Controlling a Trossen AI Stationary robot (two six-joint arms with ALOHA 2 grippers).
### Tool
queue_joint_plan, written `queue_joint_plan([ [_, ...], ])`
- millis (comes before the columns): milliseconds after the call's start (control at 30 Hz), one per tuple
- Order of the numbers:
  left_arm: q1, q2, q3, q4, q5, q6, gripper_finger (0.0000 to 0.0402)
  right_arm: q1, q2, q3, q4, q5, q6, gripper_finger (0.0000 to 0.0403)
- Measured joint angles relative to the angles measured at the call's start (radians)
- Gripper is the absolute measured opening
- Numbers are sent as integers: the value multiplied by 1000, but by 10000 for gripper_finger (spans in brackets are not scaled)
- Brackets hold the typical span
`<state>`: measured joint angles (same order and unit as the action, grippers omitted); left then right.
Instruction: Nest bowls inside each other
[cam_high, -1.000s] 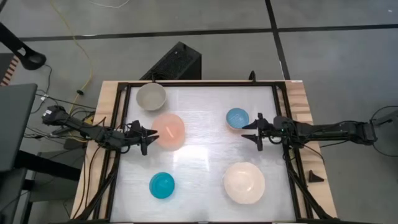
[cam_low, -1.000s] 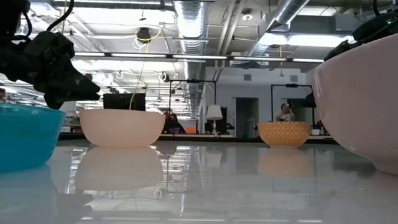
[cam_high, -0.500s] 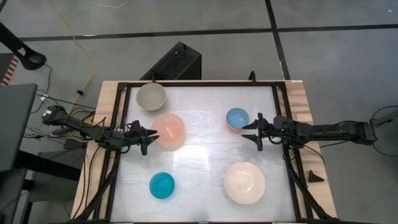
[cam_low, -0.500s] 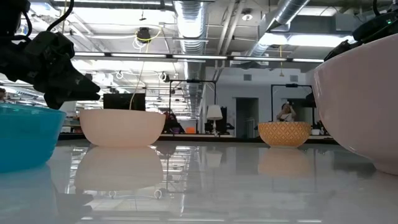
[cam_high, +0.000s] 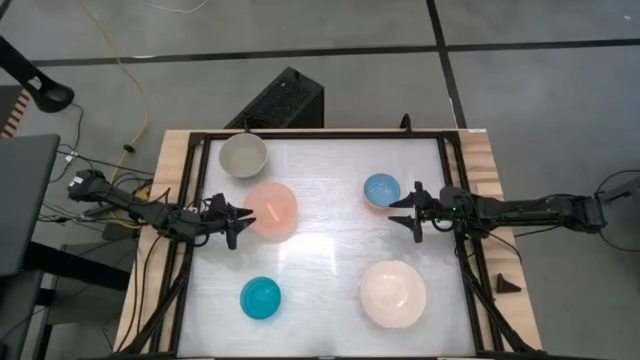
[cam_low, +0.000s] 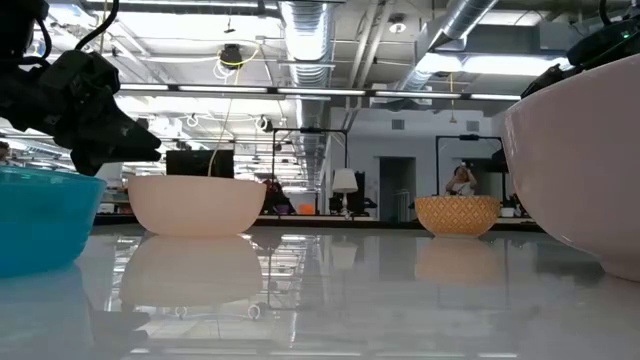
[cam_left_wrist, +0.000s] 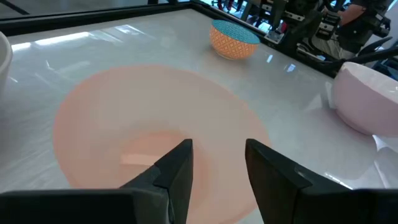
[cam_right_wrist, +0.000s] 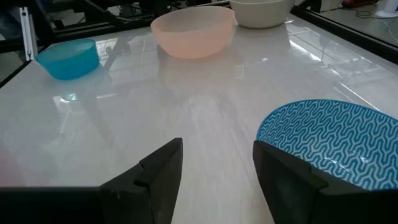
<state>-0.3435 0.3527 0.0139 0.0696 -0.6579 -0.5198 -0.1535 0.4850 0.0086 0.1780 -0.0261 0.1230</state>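
Five bowls stand apart on the white table, each on its base. These are the grey-beige bowl (cam_high: 243, 155), the salmon-pink bowl (cam_high: 271, 210), the small blue-patterned bowl (cam_high: 381, 190), the turquoise bowl (cam_high: 260, 298) and the large cream-white bowl (cam_high: 393, 294). My left gripper (cam_high: 235, 220) (cam_left_wrist: 217, 165) stands open at the pink bowl's left rim (cam_left_wrist: 155, 130), above it, touching nothing. My right gripper (cam_high: 412, 210) (cam_right_wrist: 217, 162) stands open just right of the blue-patterned bowl (cam_right_wrist: 329, 146), which lies beside its fingers, not between them.
A black frame (cam_high: 320, 134) runs round the table top, with wooden edges (cam_high: 170, 170) outside it. Bare table surface (cam_high: 325, 250) lies in the middle between the bowls. In the low view the turquoise bowl (cam_low: 40, 215) and the cream-white bowl (cam_low: 580, 170) stand nearest.
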Motion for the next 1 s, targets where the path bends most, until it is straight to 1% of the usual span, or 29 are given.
queue_joint_plan([
  [233, 0, 0, 0, 0, 0, -1, 135, 0, 0, 0, 0, 0, 0, 232],
  [400, 0, 0, -1, 7, 2, -101, 135, 0, 0, 0, 0, 0, 0, 232],
  [467, 0, 0, -1, 7, 22, -124, 135, 0, 0, 0, 0, 0, 0, 232],
  [633, 0, 0, -1, 8, 69, -116, 135, 0, 0, 0, 0, 0, 0, 232],
  [733, 0, 10, -1, 13, -22, -151, 135, 0, 0, 0, 0, 0, 0, 232],
  [767, 1, 13, -1, 8, -34, -152, 135, 0, 0, 0, 0, 0, 0, 232],
  [833, 0, 14, -1, 21, -19, -170, 135, 0, 0, 0, 0, 0, 0, 232],
  [933, 0, 13, 25, 57, -10, -273, 134, 0, 0, 0, 0, 0, 0, 232],
  [1000, 0, 14, 63, 48, -11, -271, 129, 0, 0, 0, 0, 0, 0, 232],
])
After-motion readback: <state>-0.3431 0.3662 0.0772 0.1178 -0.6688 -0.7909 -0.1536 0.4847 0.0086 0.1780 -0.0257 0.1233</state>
